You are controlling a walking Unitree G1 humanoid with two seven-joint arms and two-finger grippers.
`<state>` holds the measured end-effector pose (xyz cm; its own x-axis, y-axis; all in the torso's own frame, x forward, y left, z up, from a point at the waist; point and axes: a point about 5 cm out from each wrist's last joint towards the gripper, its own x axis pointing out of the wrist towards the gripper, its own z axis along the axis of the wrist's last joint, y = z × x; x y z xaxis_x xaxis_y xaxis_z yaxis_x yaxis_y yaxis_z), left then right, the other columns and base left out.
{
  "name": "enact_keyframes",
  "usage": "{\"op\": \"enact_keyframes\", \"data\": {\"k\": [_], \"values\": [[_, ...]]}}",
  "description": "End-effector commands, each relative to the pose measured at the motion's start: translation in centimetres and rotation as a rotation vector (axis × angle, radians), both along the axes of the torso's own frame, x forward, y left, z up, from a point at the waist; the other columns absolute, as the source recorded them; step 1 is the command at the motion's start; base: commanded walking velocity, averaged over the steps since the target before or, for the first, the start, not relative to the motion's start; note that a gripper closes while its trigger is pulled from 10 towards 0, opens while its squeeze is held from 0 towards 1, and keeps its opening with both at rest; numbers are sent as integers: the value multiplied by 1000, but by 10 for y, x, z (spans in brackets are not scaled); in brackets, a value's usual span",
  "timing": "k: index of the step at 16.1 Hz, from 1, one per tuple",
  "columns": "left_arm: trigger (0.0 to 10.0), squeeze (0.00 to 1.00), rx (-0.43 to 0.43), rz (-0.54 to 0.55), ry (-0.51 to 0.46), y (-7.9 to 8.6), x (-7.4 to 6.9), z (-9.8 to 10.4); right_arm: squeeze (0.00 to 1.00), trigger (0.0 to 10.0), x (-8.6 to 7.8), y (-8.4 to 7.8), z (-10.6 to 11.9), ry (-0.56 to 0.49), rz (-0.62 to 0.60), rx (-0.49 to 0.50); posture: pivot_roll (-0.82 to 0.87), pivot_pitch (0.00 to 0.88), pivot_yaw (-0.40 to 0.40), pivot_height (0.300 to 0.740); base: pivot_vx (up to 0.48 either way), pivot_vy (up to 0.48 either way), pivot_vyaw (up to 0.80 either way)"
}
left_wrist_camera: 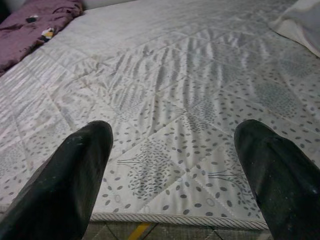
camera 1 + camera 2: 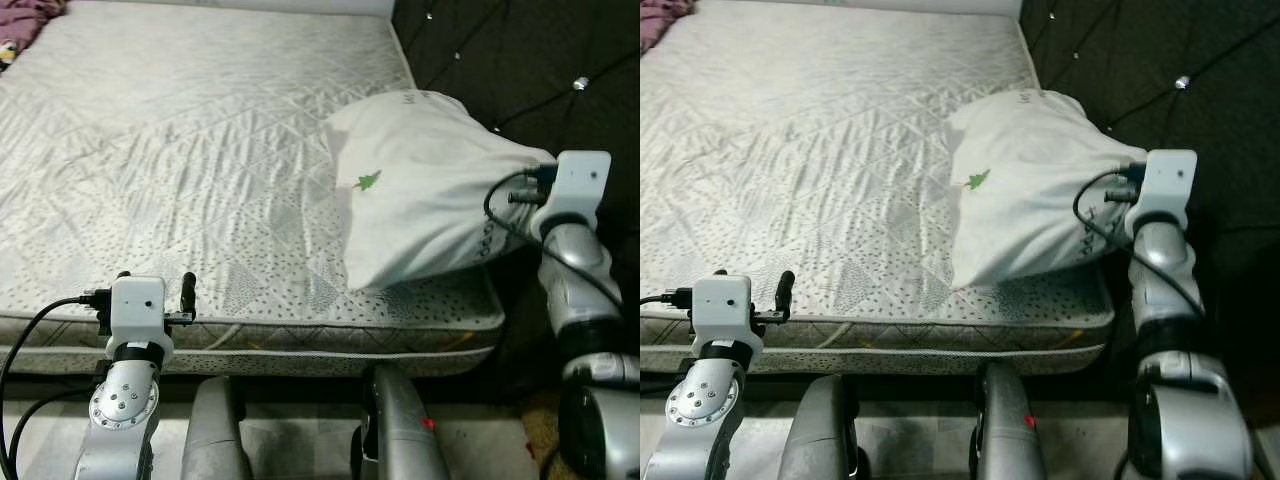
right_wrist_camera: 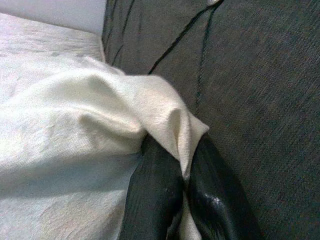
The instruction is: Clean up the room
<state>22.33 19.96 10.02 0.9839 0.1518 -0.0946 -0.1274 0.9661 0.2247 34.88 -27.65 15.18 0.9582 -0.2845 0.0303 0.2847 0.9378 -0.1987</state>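
Bare quilted grey-white mattress (image 2: pixel 180 150) against a dark tufted fabric headboard (image 2: pixel 520 60). White pillow with small green print (image 2: pixel 420 190) sits at the mattress's right front corner, overhanging the edge. Right gripper (image 3: pixel 182 187) fingers pinch only a thin fold of its corner. Risk: fabric slips out under the pillow's weight, or it drags off the edge. Left gripper (image 1: pixel 172 175) fingers spread, over the front edge. Purple cloth (image 1: pixel 30 27) at far left corner.

Head stereo pair downward over mattress (image 2: pixel 200 150) (shared) — wrist cameras close, along fingers.
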Motion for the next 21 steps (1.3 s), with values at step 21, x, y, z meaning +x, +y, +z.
{"op": "enact_keyframes", "data": {"k": [21], "values": [[10000,0,1,-20,-1,-1,3,1,0,0,-57,31,-55,121,-3,108,30,33,-24,592,0,0,0]]}}
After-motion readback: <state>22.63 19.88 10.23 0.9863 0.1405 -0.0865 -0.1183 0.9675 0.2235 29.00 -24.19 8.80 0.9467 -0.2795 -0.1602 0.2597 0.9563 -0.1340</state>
